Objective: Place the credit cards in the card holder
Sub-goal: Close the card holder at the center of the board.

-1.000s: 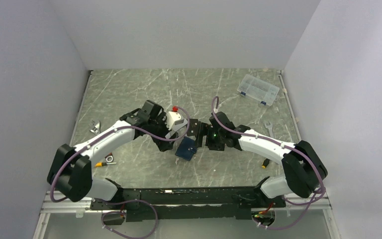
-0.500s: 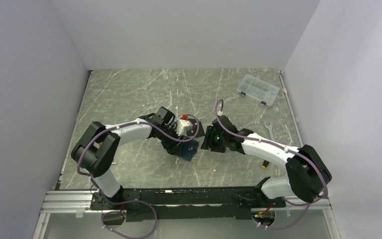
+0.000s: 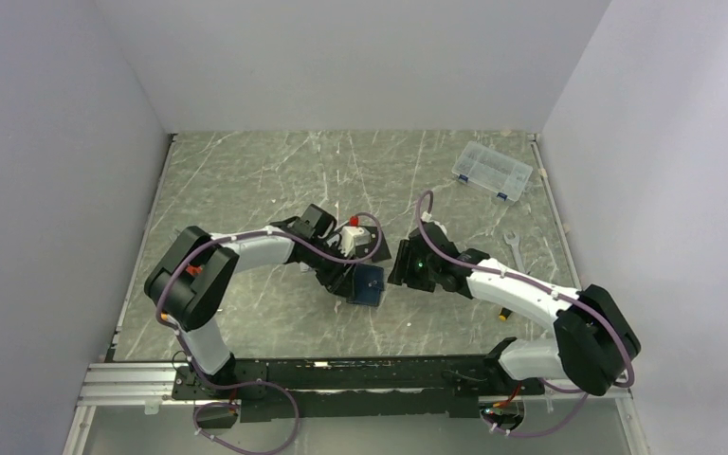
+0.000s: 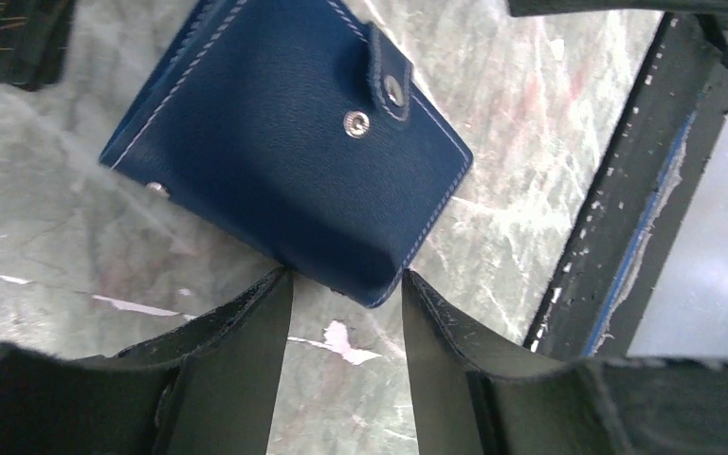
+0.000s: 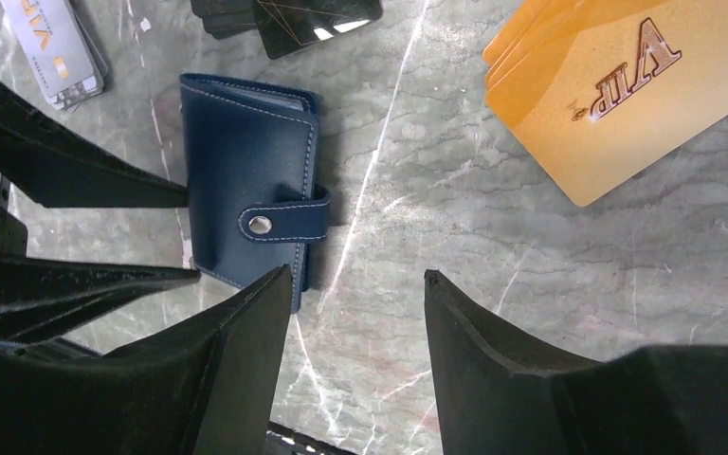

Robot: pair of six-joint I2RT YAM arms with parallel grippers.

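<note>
Grey marbled table (image 3: 246,180) is reached across by both arms, which meet near its middle. Between them the card holder (image 3: 371,284) is laid flat and folded shut, just right of the left gripper (image 4: 345,277) and just left of the right gripper (image 5: 358,284). Both grippers are held spread, with nothing pinched. One corner of the card holder is framed between the left fingertips, and its long axis is slanted away from them; whether it is touched cannot be told. It is set just to one side of the right gripper's gap, so the left arm is judged the nearer. Orange-gold cards (image 5: 616,85) are fanned beside the right gripper, and a silver card (image 5: 52,47) is seen beyond the holder.
</note>
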